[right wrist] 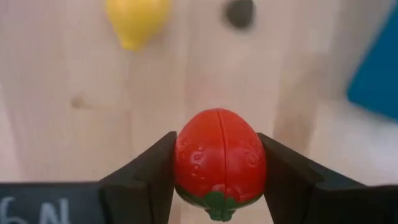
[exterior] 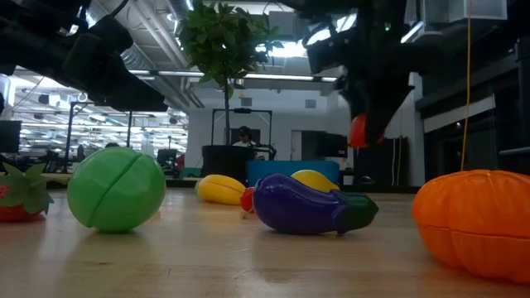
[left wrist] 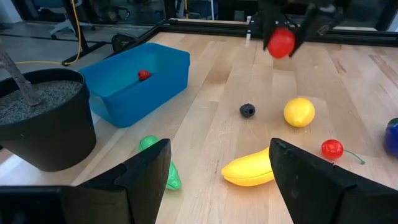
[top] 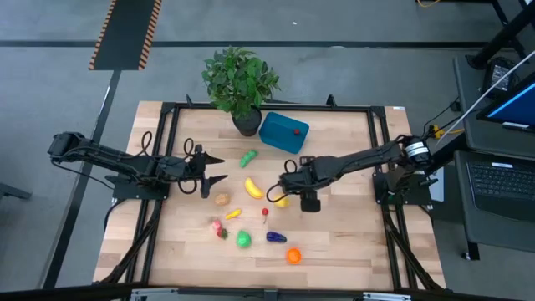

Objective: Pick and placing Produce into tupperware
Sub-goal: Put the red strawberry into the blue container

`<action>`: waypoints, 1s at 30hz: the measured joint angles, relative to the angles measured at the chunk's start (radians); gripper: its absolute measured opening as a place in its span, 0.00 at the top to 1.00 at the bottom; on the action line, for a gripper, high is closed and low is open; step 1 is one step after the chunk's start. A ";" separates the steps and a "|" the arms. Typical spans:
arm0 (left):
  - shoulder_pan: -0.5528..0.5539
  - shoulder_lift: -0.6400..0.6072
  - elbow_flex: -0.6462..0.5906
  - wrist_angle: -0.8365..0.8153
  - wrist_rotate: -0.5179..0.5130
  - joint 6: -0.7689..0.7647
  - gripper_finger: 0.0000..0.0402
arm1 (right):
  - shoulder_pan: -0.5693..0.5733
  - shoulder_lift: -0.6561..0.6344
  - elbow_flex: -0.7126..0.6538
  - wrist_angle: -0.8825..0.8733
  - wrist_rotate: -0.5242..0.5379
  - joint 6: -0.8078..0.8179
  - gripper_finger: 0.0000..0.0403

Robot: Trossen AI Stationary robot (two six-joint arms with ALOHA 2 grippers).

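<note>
I see my right end effector [right wrist: 219,171] clamped on a red strawberry [right wrist: 219,162], lifted above the tabletop [top: 351,242] near the lemon [left wrist: 299,112]. My left end effector [top: 216,167] waits with fingers apart beside the banana [top: 252,186]. The teal tupperware [top: 282,132] sits by the plant pot [top: 246,124], one small red piece [top: 296,130] inside

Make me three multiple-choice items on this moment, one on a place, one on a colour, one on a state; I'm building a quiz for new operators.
1. Where is the tupperware?
A. beside the plant pot
B. at the table's near edge
C. under the left gripper

2. What colour is the piece already in the tupperware?
A. yellow
B. red
C. purple

3. The right gripper is:
A. open and empty
B. shut on the strawberry
C. holding the banana

Answers: 1 A, it sits against the pot in the high view. 2 B, the left wrist view shows a red piece inside. 3 B, the fingers clamp the strawberry's sides.
</note>
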 joint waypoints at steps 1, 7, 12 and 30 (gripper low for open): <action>0.000 0.000 0.000 0.000 0.000 0.000 0.34 | 0.000 -0.010 0.001 -0.009 0.010 0.026 0.53; 0.000 0.000 0.000 0.000 0.000 0.000 0.34 | 0.011 -0.087 -0.055 -0.055 0.059 0.153 0.53; 0.000 0.000 0.000 -0.002 0.000 0.000 0.34 | 0.039 -0.220 -0.217 0.059 0.111 0.241 0.53; 0.000 0.000 0.000 0.003 0.000 0.000 0.34 | 0.025 -0.825 -0.894 0.952 0.129 0.094 0.53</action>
